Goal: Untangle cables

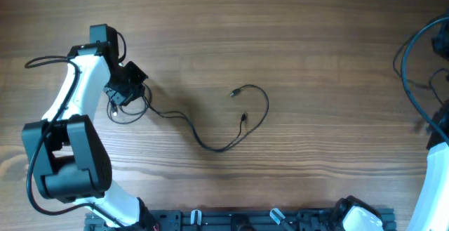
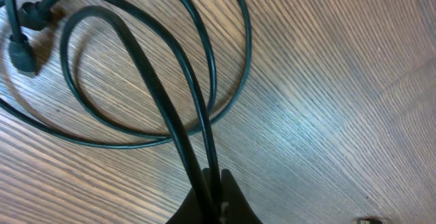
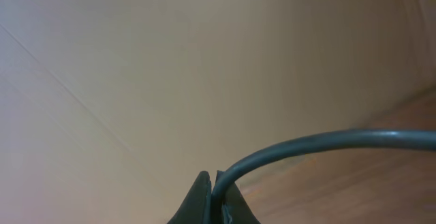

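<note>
Left pincer (image 2: 218,191) pinches two strands of the cables (image 2: 157,81) at the surface's (image 1: 316,34) left; right pincer (image 3: 212,184) clamps one cable (image 3: 327,142).

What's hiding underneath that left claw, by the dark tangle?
The left gripper is shut on strands of the cables, which loop over the wooden table, a plug end beside them. From overhead, its body hides part of the bunch.

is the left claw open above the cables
No, the left claw is shut, pinching strands of the cables between its tips.
</note>
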Robot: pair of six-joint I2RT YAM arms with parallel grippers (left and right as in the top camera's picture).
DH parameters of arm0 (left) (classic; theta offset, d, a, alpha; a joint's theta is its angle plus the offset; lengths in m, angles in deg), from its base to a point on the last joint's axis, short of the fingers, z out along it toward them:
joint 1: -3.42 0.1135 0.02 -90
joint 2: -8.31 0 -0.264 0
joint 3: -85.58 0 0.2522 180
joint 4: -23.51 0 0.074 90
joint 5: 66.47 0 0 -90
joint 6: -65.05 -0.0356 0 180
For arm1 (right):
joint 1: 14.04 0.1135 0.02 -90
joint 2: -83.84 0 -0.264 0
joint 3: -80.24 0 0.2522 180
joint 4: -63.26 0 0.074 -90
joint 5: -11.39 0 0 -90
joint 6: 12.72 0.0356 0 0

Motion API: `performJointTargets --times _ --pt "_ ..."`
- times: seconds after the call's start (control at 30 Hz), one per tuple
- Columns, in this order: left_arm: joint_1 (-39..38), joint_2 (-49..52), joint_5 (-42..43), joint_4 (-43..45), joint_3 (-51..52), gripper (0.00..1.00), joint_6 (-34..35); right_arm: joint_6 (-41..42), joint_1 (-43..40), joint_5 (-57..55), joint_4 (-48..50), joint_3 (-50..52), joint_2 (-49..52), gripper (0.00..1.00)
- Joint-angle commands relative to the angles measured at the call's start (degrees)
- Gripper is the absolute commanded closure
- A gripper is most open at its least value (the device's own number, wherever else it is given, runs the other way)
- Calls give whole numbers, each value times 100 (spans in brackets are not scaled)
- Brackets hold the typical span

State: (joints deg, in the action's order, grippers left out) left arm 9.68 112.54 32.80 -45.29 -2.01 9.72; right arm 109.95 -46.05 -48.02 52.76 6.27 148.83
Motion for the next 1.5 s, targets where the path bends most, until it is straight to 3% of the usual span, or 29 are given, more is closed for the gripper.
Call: performJointTargets --times 0.0,0.37,0.83,1.27,1.47 --pt "-240 59 74 50 2 96 258 -1012 186 -415 -363 -144 -111 96" --pt "-925 59 70 588 0 96 332 -2653 2020 -3526 -1397 -396 -302 95" --pt "-1204 59 68 903 0 96 332 -2520 4140 -4151 -1891 -1609 -212 95" --pt "-1207 59 68 988 2 96 332 -3272 5993 -6102 -2090 -2280 1027 95" --pt "-1207 59 70 986 0 96 332 -3746 6092 -7364 -1873 -2284 1639 95"
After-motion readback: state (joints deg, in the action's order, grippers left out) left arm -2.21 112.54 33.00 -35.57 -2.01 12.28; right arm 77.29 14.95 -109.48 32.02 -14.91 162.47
